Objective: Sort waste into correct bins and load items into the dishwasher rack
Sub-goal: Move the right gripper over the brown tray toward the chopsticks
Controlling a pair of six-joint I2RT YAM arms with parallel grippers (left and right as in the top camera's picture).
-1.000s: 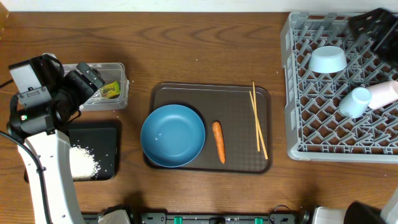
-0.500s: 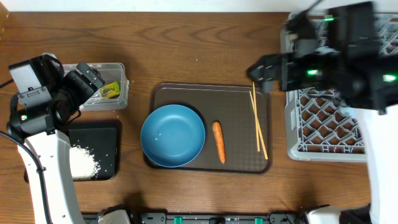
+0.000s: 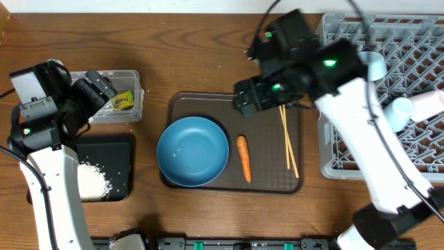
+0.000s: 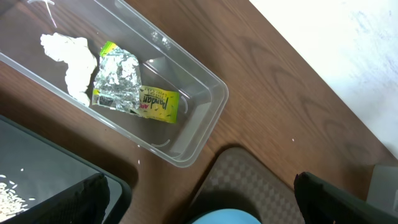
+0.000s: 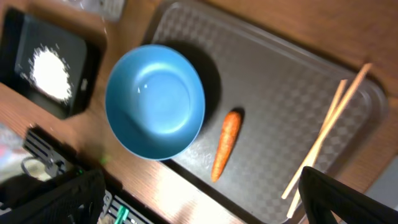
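The blue bowl, the orange carrot and the wooden chopsticks lie on the brown serving tray. My right gripper is open and empty, above the tray's far edge; its view shows the bowl, carrot and chopsticks below. My left gripper is open and empty over the clear tub, which holds the silver wrapper and yellow-green packet. Rice lies in the black tray.
The grey rack stands at the right with a pale-blue cup and a pale-pink cup; my right arm crosses its left side and hides much of the small bowl. A white crumpled scrap also lies in the tub.
My right arm has swung left from over the rack to above the brown tray's far edge. The left arm and the objects have not moved.
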